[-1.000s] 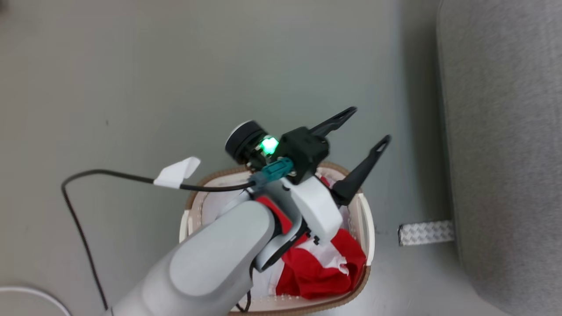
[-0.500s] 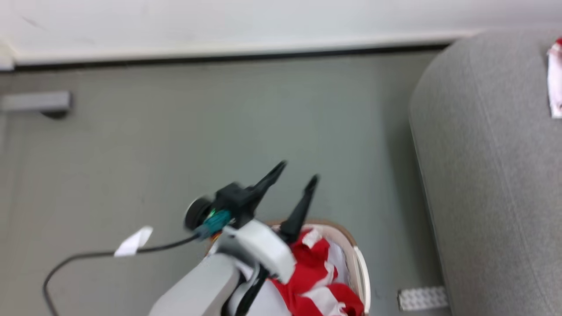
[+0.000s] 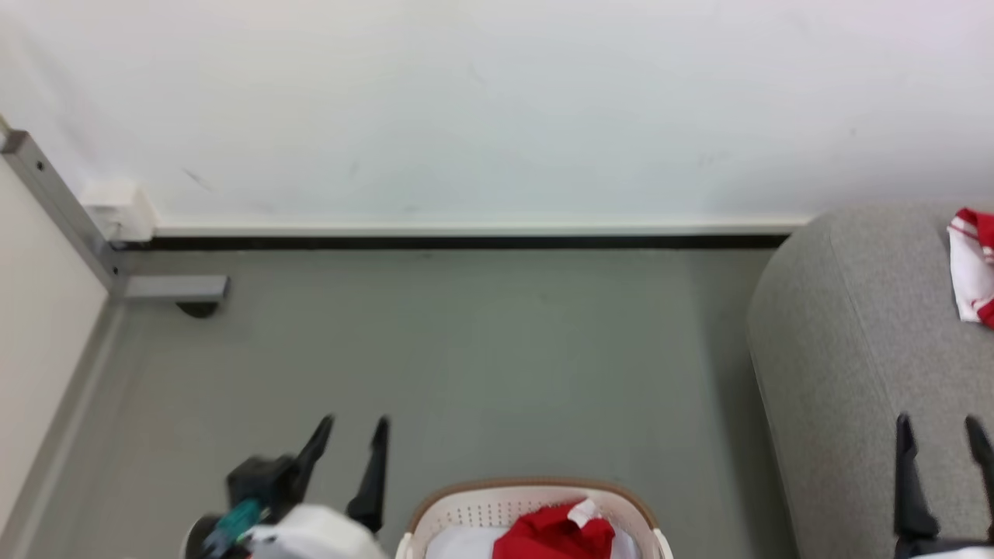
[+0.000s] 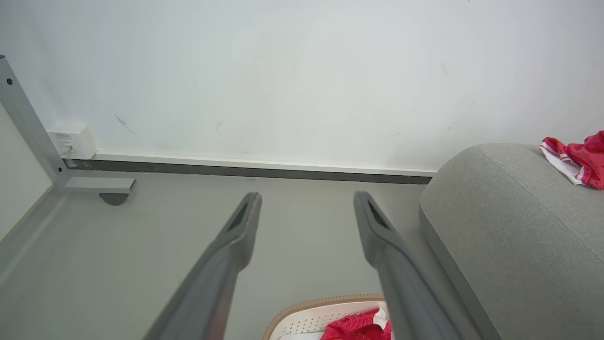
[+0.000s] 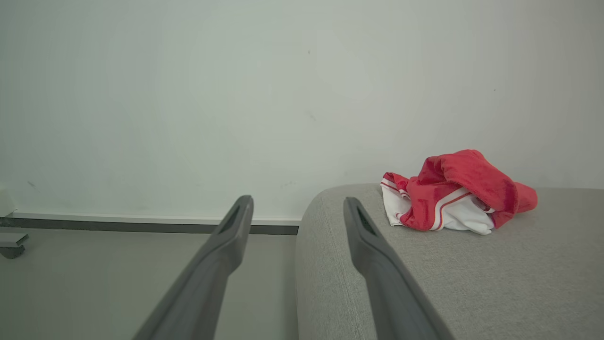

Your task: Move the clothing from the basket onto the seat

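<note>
The cream basket [image 3: 497, 508] with its brown rim sits on the floor at the bottom middle of the head view. A red piece of clothing [image 3: 555, 536] with a white tag lies inside it. The grey seat [image 3: 846, 349] fills the right side, and a red and white garment [image 3: 971, 264] lies on its top. My left gripper [image 3: 353, 423] is open and empty, just left of the basket. My right gripper [image 3: 936, 423] is open and empty over the seat's front. The right wrist view looks past my right gripper [image 5: 298, 200] at that garment [image 5: 453, 189] resting on the seat [image 5: 472, 283].
A white wall with a dark baseboard [image 3: 466, 242] runs behind the grey floor. A grey metal frame foot [image 3: 175, 289] and a small white box [image 3: 116, 210] stand at the far left. A pale cloth [image 3: 458, 543] lies in the basket beside the red clothing.
The head camera has tilted up, bringing the wall into view. My left arm has drawn back from above the basket to its left side, still open. My right gripper now shows.
</note>
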You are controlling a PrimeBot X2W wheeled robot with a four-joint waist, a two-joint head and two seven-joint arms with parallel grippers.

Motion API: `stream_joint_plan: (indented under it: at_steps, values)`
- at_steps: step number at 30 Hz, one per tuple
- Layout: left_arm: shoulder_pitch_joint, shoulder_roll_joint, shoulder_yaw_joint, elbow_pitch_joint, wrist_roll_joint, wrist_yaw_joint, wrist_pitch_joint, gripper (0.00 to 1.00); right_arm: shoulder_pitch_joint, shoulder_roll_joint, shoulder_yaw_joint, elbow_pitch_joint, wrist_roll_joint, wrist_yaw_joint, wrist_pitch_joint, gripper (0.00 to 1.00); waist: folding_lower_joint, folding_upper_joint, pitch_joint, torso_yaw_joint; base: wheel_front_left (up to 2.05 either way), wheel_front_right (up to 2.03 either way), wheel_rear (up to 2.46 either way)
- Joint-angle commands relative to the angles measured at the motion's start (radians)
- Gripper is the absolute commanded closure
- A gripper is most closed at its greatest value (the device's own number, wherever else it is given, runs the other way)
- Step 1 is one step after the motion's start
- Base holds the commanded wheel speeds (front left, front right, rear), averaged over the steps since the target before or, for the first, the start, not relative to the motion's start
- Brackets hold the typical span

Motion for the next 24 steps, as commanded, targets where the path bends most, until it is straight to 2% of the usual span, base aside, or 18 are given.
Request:
stream_joint_plan:
  at_steps: [1,7,13,17,24]
  values:
    - [0.054,0.004,0.034,-0.009,0.019,-0.001,0.0,0.0,0.032,0.008,0.004,-0.006,-0.016,-0.002,0.001,0.0,0.0004,0.0,-0.037,0.016,0.0,0.0,0.0]
    - [0.173,-0.026,0.176,-0.036,0.087,-0.059,-0.001,0.0,0.11,0.029,0.047,-0.009,-0.08,-0.003,0.001,0.0,0.0004,0.0,-0.068,0.023,0.0,0.0,0.0]
    - [0.245,-0.067,0.29,-0.022,0.157,-0.124,-0.001,0.0,0.143,0.032,0.064,0.001,-0.03,-0.003,0.001,0.0,0.0004,0.0,-0.091,0.022,0.0,0.0,0.0]
    - [0.26,-0.094,0.349,-0.013,0.197,-0.165,-0.001,0.0,0.144,0.033,0.063,0.006,-0.015,-0.003,0.001,0.0,0.0004,0.0,-0.094,0.025,0.0,0.0,0.0]
    - [0.262,-0.141,0.419,0.0,0.258,-0.212,-0.001,0.0,0.136,0.033,0.065,0.009,-0.013,-0.003,0.001,0.0,0.0004,0.0,-0.093,0.026,0.0,0.0,0.0]
